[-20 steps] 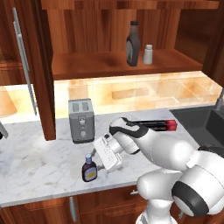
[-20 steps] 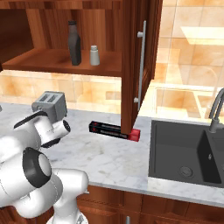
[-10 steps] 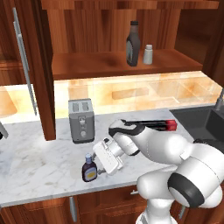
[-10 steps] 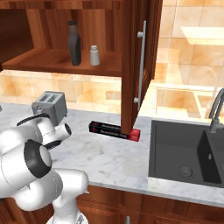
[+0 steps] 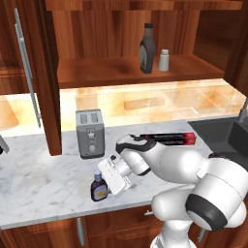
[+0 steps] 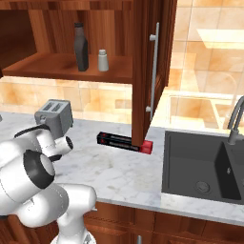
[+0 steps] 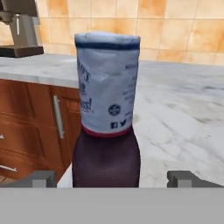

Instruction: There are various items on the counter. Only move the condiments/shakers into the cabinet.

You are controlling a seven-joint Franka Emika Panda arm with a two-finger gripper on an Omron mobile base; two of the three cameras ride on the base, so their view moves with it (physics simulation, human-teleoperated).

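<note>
The gripper [image 7: 112,178], fingers spread wide, straddled the small dark bottle [image 5: 99,186] standing on the counter [image 5: 43,184] in front of the toaster [image 5: 90,132]; the sauce bottle [image 5: 147,49] and shaker [image 5: 164,60] stood above, on the cabinet [image 5: 126,72] shelf.

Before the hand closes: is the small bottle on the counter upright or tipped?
Upright: the small bottle stands on its base on the counter, bluish cap up.

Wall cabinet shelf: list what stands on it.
On the cabinet shelf stand a dark brown sauce bottle and a small grey-white shaker, side by side. The shelf's far left corner is hidden behind the open door.
</note>
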